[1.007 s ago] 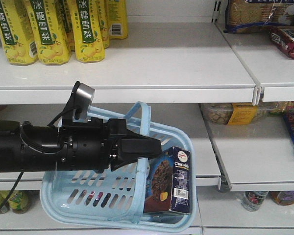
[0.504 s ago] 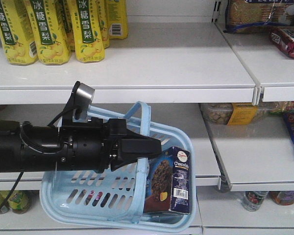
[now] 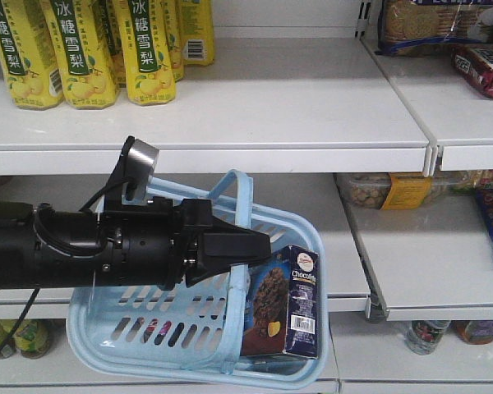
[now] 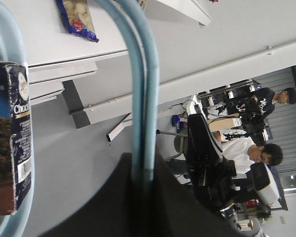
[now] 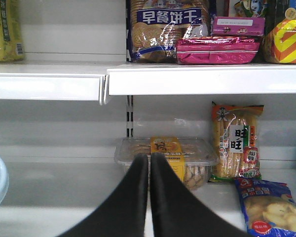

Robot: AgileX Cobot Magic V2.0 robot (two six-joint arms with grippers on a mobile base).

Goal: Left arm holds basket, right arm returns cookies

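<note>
Left gripper [image 3: 256,246] clamped on both handles [image 3: 238,174] of the basket [image 3: 99,341], pinching them together. Basket hanging in the air in front of the shelves, a little tilted. Cookies [image 3: 286,304] inside it at the right end, upright, close against the right wall, top above the rim.

Right gripper [image 5: 149,159] well apart from the cookies and absent from the front view. Fingers pressed together, nothing between them, pointing at the far shelf [image 5: 187,79] with a clear tub [image 5: 200,158] straight ahead. Only a small piece of the basket rim at the left edge of its view.

Step in hand, most likely: bringing the right gripper to the cookies. To do it well:

- Spread the fingers early, before coming near, wide enough for the narrow faces of the cookies.
- Move left and come down from above, to the right of the handles, without touching them; otherwise risk of swinging the basket.
- Take the cookies high, across the thin faces, and close firmly but without crushing the cardboard.
- Lift straight up until free of the rim, and only then turn toward the shelf.
- Keep the left grip tight and quiet during all this.
</note>
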